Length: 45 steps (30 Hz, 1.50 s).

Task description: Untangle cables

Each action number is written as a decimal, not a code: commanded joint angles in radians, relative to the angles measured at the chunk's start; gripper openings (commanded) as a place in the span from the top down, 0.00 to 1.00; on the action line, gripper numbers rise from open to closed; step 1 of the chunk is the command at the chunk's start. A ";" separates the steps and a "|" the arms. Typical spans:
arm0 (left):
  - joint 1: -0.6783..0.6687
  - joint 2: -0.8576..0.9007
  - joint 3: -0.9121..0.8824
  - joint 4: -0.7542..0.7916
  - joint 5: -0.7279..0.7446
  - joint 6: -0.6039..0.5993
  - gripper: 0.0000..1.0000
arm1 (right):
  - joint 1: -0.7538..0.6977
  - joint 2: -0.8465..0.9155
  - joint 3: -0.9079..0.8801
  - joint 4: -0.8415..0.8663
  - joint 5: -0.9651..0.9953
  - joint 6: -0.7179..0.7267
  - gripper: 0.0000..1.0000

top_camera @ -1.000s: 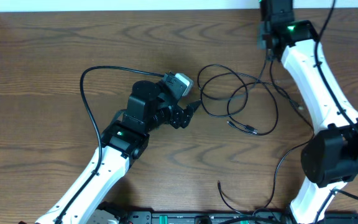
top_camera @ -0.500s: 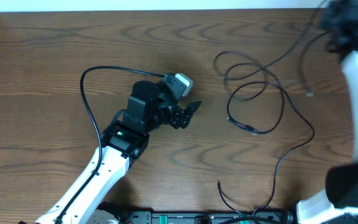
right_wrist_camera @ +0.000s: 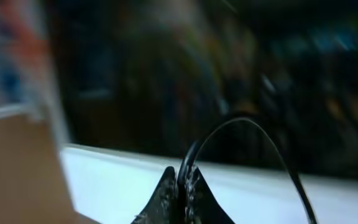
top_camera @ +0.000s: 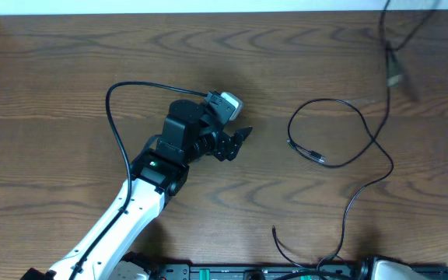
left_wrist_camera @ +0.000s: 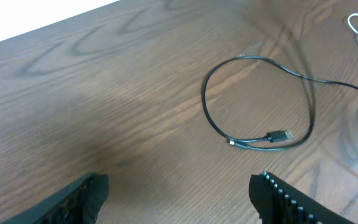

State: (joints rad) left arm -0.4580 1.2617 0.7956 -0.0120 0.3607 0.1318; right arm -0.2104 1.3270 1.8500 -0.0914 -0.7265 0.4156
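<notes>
One cable (right_wrist_camera: 229, 121) has been pulled clear, clamped in R tool (right_wrist_camera: 182, 179); tangle reduced to single loop (top_camera: 329, 101); L tool (left_wrist_camera: 179, 185) apart.

The left arm (top_camera: 123, 214) comes in from the 7 o'clock edge of the overhead view and slants toward the centre, a white link leading into a black wrist. The left hand (top_camera: 239, 141) points toward 2 o'clock over the tabletop (top_camera: 68, 70). Its jaws are wide apart, with the ribbed fingers (left_wrist_camera: 291, 199) sitting in the two lower corners of its wrist view. Only a sliver of the right arm (top_camera: 379, 268) shows, at 5 o'clock. The right hand (right_wrist_camera: 181, 182), seen blurred, has its fingers pressed together on a thin black cable (right_wrist_camera: 244, 118).
</notes>
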 commanded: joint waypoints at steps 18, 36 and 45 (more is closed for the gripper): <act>0.003 0.006 0.011 -0.006 -0.006 0.013 0.22 | -0.282 -0.092 0.011 -0.201 0.043 -0.042 0.98; 0.003 0.006 0.011 -0.006 -0.006 0.013 0.22 | -0.692 0.145 0.011 -0.752 0.418 -0.080 0.99; 0.003 0.006 0.011 -0.006 -0.006 0.013 0.22 | -0.705 0.343 0.011 -0.946 0.422 -0.105 0.98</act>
State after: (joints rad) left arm -0.4580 1.2617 0.7956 -0.0193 0.3607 0.1318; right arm -0.9123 1.6215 1.8561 -1.0096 -0.3134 0.3431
